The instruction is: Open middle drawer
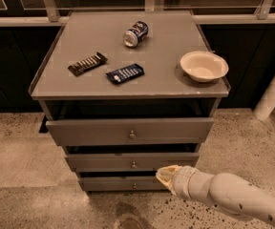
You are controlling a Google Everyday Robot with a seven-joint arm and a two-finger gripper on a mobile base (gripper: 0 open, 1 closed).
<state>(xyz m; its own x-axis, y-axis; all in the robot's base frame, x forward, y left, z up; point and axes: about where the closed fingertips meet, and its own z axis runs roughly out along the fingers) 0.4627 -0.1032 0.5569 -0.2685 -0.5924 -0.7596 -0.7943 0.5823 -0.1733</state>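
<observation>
OK, the white jointed arm comes in from bottom right over the speckled concrete floor. Its cream-tipped tool sits low at the front of the grey three-drawer bench, right of centre. Tool state: cannot tell from this angle, and contact with the front can't be told either. The short grey bottom drawer is just left of and below the tool tip. The grey flat-fronted middle drawer sits directly above it. Its small round metal knob is left of and slightly above the tool, apart from it, and a dark gap runs along the drawer's top edge. The tall wide grey top drawer is above that, with a dark gap over it too. On the bench top, front to back:
- a dark blue snack packet
- a brown ridged bar to its left
- a cream round bowl at the right edge
- a blue-and-white can on its side near the back

A pale metal railing runs behind, and a white pipe leans at far right.
</observation>
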